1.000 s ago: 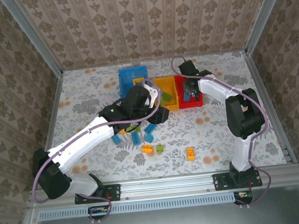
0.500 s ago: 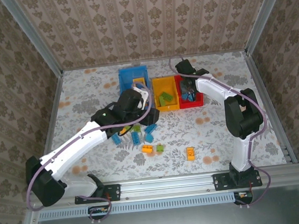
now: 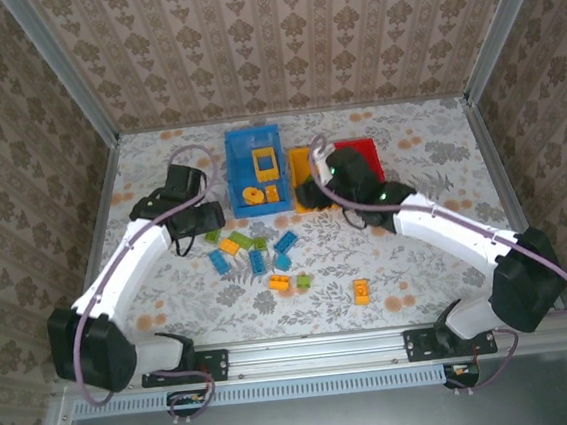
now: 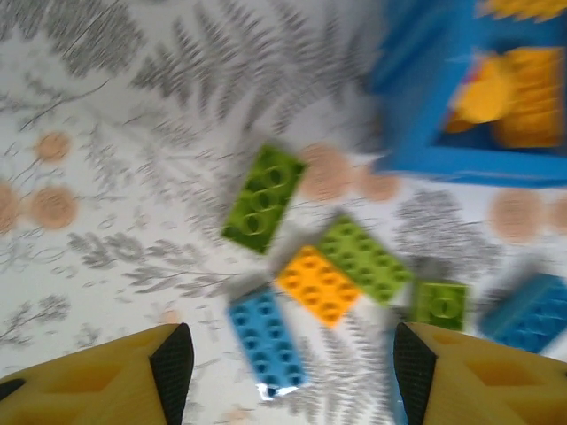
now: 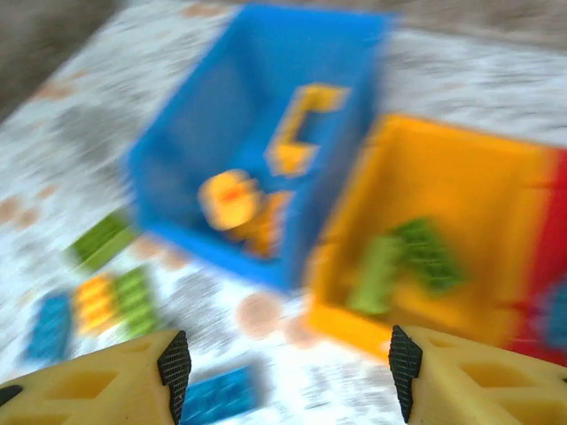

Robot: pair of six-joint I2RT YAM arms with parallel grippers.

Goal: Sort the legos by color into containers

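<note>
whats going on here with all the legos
Legos are being sorted by color. The blue bin holds orange-yellow bricks, the yellow bin green ones. The left gripper hangs open and empty over the loose bricks on the table; the right gripper, also open and empty, is by the yellow bin.

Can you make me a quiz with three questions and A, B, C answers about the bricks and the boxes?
1. Where do the green bricks in a bin lie? A blue bin B yellow bin C red bin
2. What colour are the pieces in the blue bin? A orange-yellow B green C blue
3. How are the left fingers? A apart, empty B shut tight C hidden
Answers: 1 B, they lie on the yellow floor. 2 A, all look orange-yellow. 3 A, a wide gap with nothing between.
</note>
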